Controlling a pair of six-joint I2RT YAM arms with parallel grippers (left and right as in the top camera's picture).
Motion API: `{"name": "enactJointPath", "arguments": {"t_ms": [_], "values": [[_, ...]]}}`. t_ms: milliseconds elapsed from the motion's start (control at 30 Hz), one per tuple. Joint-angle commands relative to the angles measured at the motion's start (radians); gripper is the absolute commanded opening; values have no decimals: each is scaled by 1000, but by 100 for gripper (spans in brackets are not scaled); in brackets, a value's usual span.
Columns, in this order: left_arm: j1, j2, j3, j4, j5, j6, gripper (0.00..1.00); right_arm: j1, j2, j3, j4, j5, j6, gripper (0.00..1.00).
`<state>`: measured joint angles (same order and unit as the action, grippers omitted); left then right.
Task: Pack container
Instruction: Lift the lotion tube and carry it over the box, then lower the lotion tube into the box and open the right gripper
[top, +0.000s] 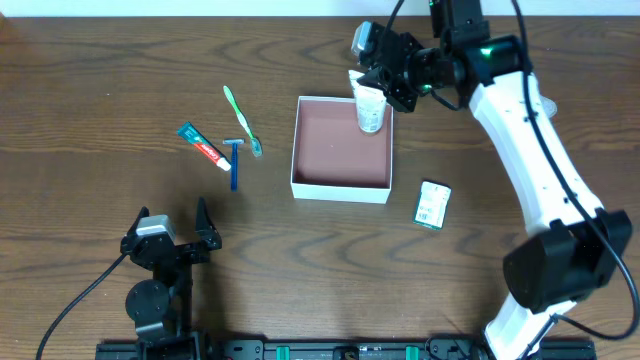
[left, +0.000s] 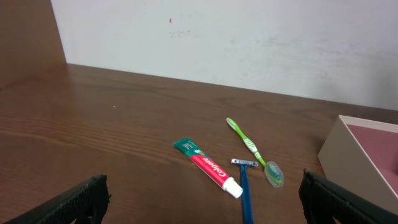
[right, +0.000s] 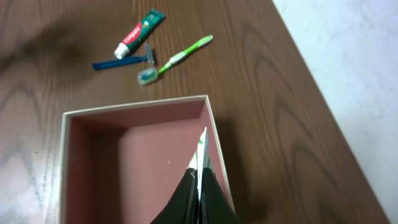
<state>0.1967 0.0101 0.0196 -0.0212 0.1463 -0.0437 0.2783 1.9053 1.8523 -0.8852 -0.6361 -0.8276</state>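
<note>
The container, a white box with a pink inside, sits at mid-table. It also shows in the right wrist view and at the right edge of the left wrist view. My right gripper is shut on a white squeeze tube and holds it upright over the box's far right corner. In the right wrist view the jaws pinch the tube's thin edge. My left gripper is open and empty near the front left, and shows in the left wrist view.
A red-and-green toothpaste tube, a blue razor and a green toothbrush lie left of the box. A green-and-white packet lies to its right.
</note>
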Motion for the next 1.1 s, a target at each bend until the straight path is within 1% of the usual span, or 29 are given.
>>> {"name": "enactJointPath", "arguments": {"t_ms": [0,300,700,1067], "values": [[6,-6,-16,-38,11,18,98,3,19,18,23,-49,-19,1],[6,-6,-16,-38,11,18,98,-5,84,18,51,-53,-19,1],[6,-6,-16,-38,11,18,98,-39,87,18,43,-53,-19,1],[6,-6,-16,-38,11,18,98,-40,98,17,37,-53,-18,1]]}}
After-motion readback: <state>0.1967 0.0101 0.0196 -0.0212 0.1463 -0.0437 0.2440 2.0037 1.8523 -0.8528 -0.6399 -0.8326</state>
